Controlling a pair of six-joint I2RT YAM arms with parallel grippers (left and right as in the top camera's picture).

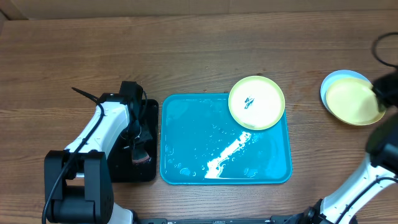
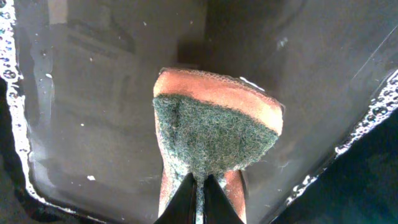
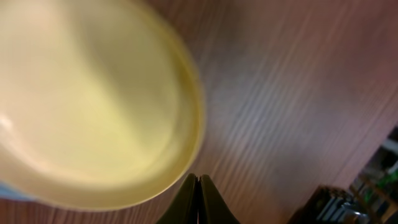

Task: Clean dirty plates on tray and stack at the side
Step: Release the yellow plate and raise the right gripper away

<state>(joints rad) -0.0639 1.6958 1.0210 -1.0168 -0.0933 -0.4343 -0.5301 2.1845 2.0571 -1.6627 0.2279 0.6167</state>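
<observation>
The cyan tray lies wet at the table's centre. A pale yellow-green plate with a dark smear rests on its far right corner. At the far right, a second yellow-green plate lies on the pale blue plate. My right gripper is shut beside that plate's rim; the right wrist view shows the blurred plate just left of my shut fingertips. My left gripper is shut on an orange sponge with a green scouring face, over the black tray.
The black tray sits left of the cyan tray and holds water with suds along its edges. Bare wooden table runs along the far side. A dark cable hangs at the far right edge.
</observation>
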